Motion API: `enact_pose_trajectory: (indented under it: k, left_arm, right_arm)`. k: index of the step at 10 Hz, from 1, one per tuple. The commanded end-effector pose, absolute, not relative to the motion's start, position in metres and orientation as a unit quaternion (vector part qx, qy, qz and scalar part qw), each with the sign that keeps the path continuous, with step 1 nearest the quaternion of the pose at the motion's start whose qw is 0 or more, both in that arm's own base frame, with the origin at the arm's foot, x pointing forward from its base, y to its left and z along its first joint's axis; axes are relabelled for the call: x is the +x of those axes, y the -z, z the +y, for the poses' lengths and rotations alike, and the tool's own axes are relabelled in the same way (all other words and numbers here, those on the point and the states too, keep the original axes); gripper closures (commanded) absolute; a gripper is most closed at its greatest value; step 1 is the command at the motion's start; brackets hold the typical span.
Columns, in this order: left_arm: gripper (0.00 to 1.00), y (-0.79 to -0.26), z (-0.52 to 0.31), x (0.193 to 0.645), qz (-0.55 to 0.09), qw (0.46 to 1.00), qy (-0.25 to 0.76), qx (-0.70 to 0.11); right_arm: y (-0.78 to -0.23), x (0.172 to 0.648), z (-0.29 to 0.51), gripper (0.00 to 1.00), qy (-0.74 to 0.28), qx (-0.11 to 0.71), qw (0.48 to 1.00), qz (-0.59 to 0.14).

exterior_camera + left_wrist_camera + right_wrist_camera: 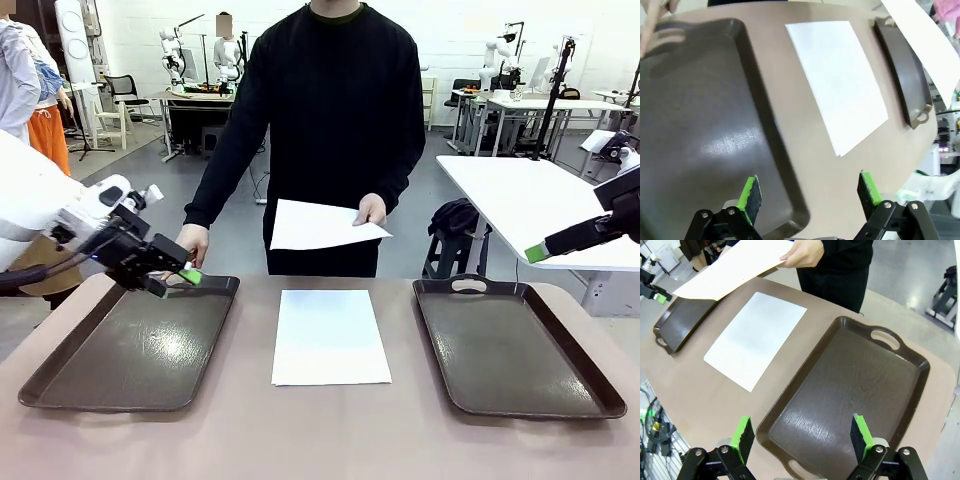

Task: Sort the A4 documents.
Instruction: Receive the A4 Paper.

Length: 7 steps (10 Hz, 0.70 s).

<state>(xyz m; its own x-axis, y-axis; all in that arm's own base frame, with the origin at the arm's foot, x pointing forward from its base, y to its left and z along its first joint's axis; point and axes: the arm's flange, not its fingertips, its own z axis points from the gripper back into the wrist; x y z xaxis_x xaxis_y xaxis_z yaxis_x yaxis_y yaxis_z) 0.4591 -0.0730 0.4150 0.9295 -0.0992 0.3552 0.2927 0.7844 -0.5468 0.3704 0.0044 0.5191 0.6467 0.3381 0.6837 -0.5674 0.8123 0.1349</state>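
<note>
We look across a brown desk [330, 440] toward a person standing at its far side, at twelve o'clock. The first A4 document [331, 336], a blank white sheet, lies flat at the centre of the desk with its long edges running toward the person; it sits between two dark brown trays and touches neither. The second A4 document [322, 225] is in the air above the desk's far edge, pinched at its three o'clock edge by the person's hand [371, 209] and tilted slightly. The person's other hand [192, 241] hangs at ten o'clock from the flat sheet, just behind the far rim of the left tray [130, 350]. The right tray [515, 350] lies at three o'clock from that sheet, its handle cut-out facing the person. Both trays show a glossy inner floor. The left tool [178, 278] hovers over the left tray — its green pads [750, 192] stand apart with nothing between them. The right tool [802, 437] comes in from the three o'clock side, raised above the desk and looking down on the right tray; its pads too stand wide apart, gripping nothing.
</note>
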Motion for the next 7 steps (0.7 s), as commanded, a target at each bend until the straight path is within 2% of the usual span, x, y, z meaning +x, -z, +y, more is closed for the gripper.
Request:
enact_pose_trajectory:
  k: [1,3,7]
  left_arm:
    - [0.0,-0.402,-0.086,0.49,-0.114,0.927,0.05,-0.355]
    - [0.0,-0.397,-0.105,0.512,-0.092,0.911,0.026,-0.402]
    - [0.0,-0.404,-0.121,0.532,-0.093,0.883,-0.012,-0.46]
  right_arm:
    - [-0.518,0.371,0.004,0.0,-0.255,0.179,0.889,-0.335]
    - [-0.518,0.371,0.004,0.0,-0.255,0.179,0.889,-0.335]
    - [-0.518,0.371,0.004,0.0,-0.255,0.179,0.889,-0.335]
